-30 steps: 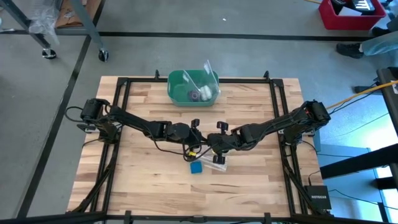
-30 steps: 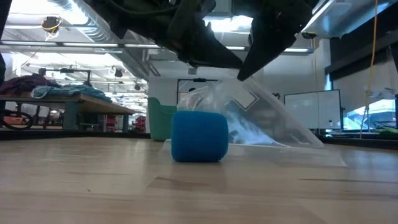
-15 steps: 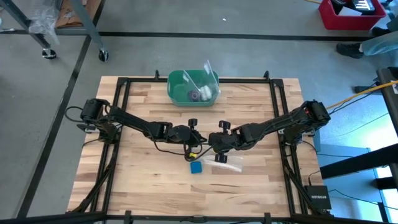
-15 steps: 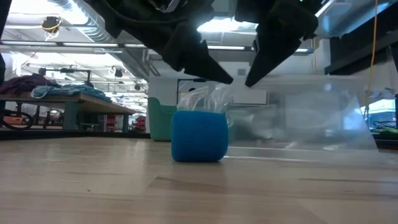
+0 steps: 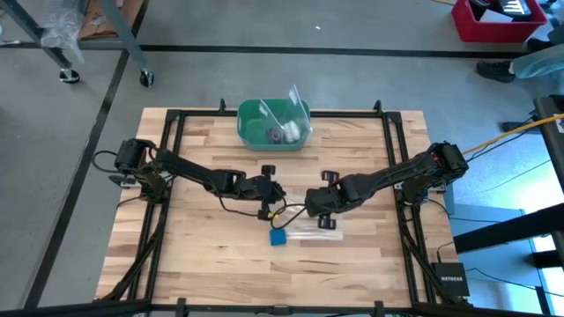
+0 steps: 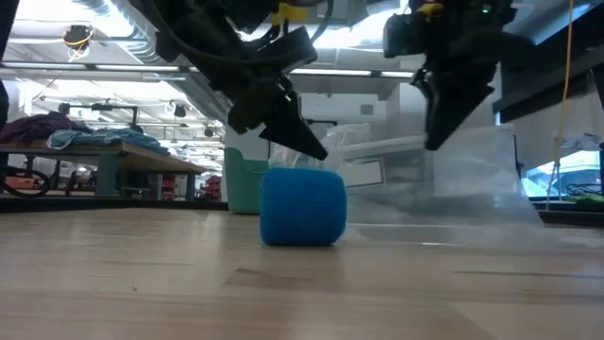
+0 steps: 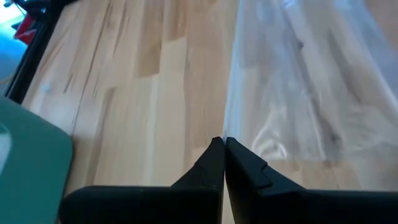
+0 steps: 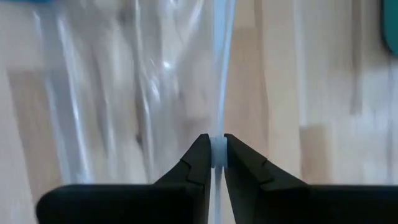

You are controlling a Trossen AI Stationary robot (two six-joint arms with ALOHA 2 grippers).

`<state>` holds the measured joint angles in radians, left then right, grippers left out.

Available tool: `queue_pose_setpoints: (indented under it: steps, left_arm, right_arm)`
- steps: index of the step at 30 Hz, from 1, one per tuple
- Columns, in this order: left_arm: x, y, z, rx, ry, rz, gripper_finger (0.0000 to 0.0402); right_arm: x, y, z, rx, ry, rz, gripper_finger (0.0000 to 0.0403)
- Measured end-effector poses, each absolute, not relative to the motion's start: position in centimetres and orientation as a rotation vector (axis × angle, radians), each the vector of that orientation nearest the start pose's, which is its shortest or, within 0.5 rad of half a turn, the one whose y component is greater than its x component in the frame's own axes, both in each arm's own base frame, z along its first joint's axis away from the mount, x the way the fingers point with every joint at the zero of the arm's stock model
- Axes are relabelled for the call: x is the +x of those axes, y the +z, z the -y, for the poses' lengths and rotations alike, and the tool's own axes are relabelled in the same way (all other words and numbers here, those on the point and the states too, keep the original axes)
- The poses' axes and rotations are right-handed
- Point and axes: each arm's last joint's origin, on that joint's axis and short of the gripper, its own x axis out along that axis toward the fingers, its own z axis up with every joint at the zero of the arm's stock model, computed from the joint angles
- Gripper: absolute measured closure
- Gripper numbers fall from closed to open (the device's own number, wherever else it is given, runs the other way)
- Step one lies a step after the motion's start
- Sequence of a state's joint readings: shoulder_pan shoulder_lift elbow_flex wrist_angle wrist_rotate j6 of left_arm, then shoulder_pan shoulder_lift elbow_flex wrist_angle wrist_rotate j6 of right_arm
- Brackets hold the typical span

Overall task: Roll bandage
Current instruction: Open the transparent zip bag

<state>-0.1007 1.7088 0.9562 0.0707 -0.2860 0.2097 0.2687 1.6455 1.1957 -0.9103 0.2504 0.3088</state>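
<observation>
Bandage (image 6: 302, 207) sits rolled on the desk (image 5: 194, 242). My right hand (image 8: 217, 154) pinches the clear bag's (image 8: 143, 81) edge; left hand (image 7: 224, 155) closed on the bag's corner. Next, probably: bag it.

Green plastic bin (image 5: 274, 124) at the far edge of the wooden table (image 5: 194, 246), clear plastic bag (image 5: 310, 233) lying near the table's middle, red crate (image 5: 498, 18) on the floor beyond
</observation>
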Motion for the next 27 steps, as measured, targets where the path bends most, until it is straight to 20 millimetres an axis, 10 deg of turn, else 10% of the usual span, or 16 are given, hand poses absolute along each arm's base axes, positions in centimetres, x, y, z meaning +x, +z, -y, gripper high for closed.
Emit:
queue_pose_setpoints:
  steps: [17, 27]
  left_arm:
    - [35.4, 19.9, 2.9, 0.247, 0.153, -0.648, 0.0397]
    - [36.6, 22.0, 4.0, 0.058, -0.022, -0.477, 0.0269]
  right_arm:
    - [29.0, 23.7, -7.2, -0.112, -0.23, -1.395, 0.0363]
    - [29.6, 22.8, -7.4, -0.111, -0.206, -1.32, 0.0363]
